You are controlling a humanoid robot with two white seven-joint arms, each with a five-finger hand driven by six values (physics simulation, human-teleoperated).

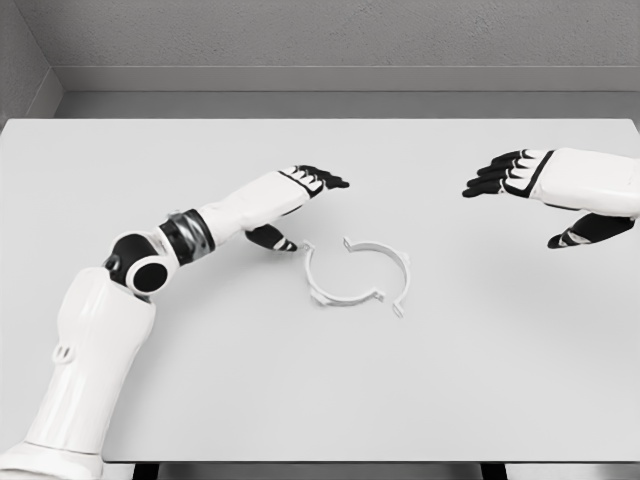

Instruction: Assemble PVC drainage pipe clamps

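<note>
Two white clamp halves (357,276) lie mid-frame on the table (200,400), curved sides facing, forming a near ring with gaps. Left hand (300,205) hovers just left of them, fingers relaxed, holding nothing, likely poised to grasp. Right hand (525,185) at upper right, well apart, also empty, fingers extended.

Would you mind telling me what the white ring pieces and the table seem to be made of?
The ring pieces: most likely moulded plastic, smooth and matte white, judging by the thin curved bands with small tabs at the ends and the lack of metallic shine. The table: a flat, pale, matte surface, perhaps laminate or painted board; the render shows no grain, so it stays open.
</note>
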